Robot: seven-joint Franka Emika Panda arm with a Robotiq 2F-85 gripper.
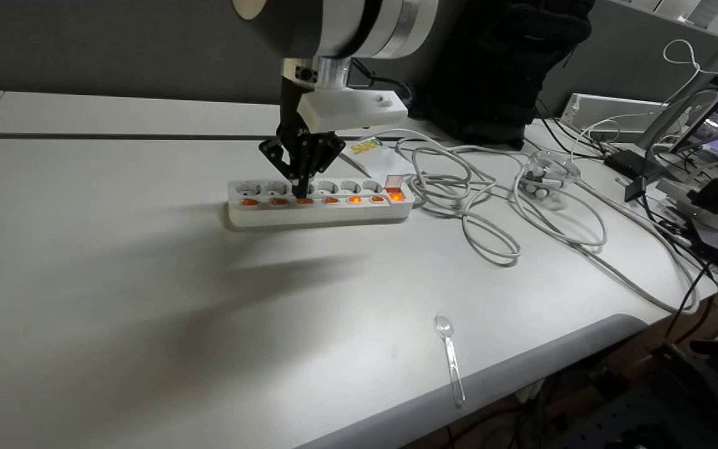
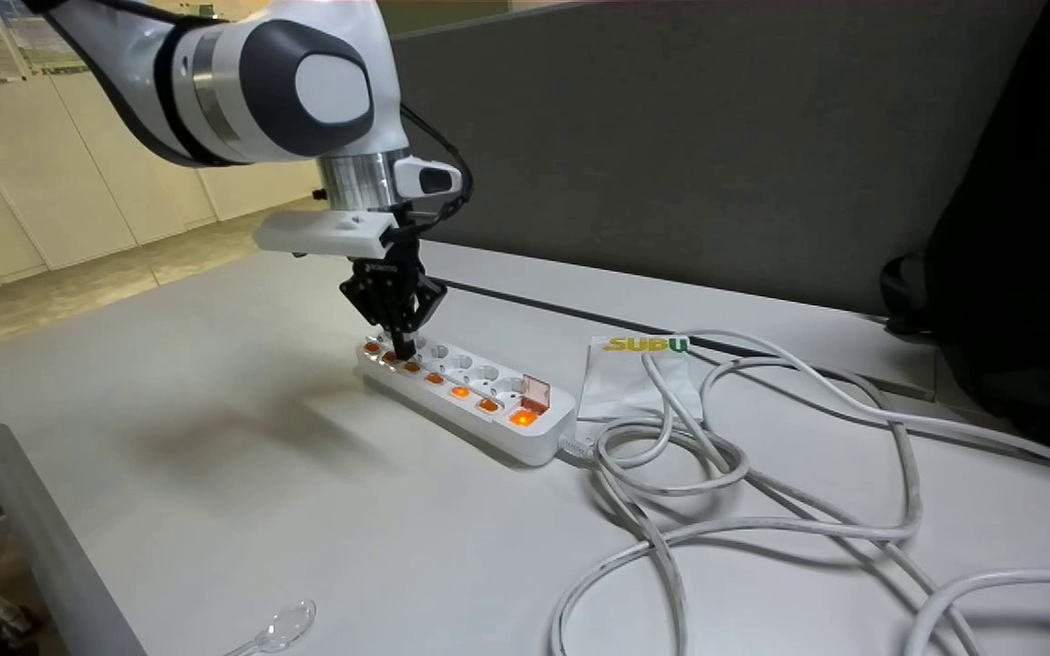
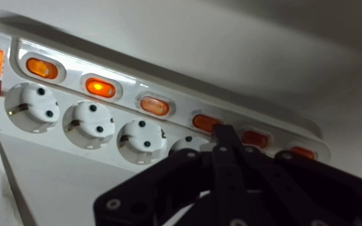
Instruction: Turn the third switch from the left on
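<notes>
A white power strip (image 1: 321,215) lies on the table, with a row of orange switches beside its sockets; it also shows in an exterior view (image 2: 461,424) and the wrist view (image 3: 127,78). The third switch from the left (image 1: 304,201) looks unlit; it also shows in an exterior view (image 2: 412,367) and the wrist view (image 3: 203,122). My gripper (image 1: 300,187) points down with fingers together and nothing between them. Its tips (image 3: 226,130) overlap one end of that switch in the wrist view; I cannot tell whether they touch it. The fifth switch (image 1: 354,199) glows.
The lit main switch (image 1: 396,196) is at the strip's right end with its clear red cover raised. Coiled grey cable (image 1: 459,187), a white paper bag (image 2: 639,383) and a black backpack (image 1: 490,68) are nearby. A clear spoon (image 1: 449,355) lies at the table's front edge.
</notes>
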